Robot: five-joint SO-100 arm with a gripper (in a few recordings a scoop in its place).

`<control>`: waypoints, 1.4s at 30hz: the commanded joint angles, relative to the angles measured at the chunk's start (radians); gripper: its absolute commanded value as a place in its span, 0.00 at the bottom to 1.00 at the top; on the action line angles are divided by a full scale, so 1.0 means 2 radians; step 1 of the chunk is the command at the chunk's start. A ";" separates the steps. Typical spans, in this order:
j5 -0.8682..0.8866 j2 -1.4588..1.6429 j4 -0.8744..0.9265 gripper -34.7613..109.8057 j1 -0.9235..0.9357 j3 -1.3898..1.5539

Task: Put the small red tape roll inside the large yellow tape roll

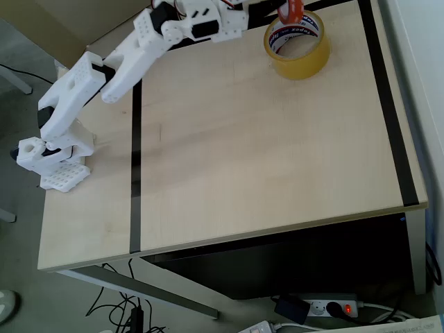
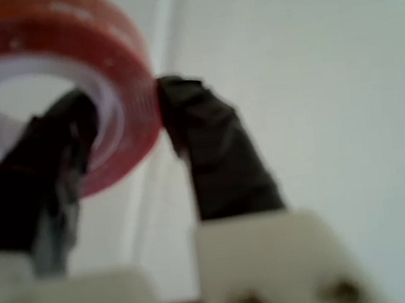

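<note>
Wrist view: gripper point(image 2: 130, 142) jaws pinched on the wall of the small red tape roll point(image 2: 113, 66), one dark finger point(image 2: 55, 163) inside the ring, the other outside; picture blurred. Overhead view: white arm point(image 1: 125, 62) stretched across the tabletop point(image 1: 243, 152) to the far right corner, red roll point(image 1: 292, 10) held over the far rim of the large yellow tape roll point(image 1: 298, 45), which lies flat there.

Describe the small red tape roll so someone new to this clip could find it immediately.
In the overhead view, follow the white arm to the light wooden table's far edge, where the large yellow tape roll lies flat. The small red tape roll hangs just above its rim, pinched through its wall by the gripper. It is far narrower, red-orange, with a whitish core.
</note>
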 commanded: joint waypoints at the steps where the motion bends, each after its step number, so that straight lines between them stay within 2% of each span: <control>1: -0.005 0.022 -0.013 0.24 -0.009 -0.008; 13: -0.005 -0.025 0.041 0.24 -0.036 -0.018; 18: -0.005 -0.027 0.063 0.29 -0.041 -0.030; 36: -0.016 -0.003 0.175 0.33 -0.021 -0.106; 39: -0.016 0.000 0.209 0.33 -0.015 -0.143; 42: -0.016 0.035 0.272 0.29 -0.002 -0.153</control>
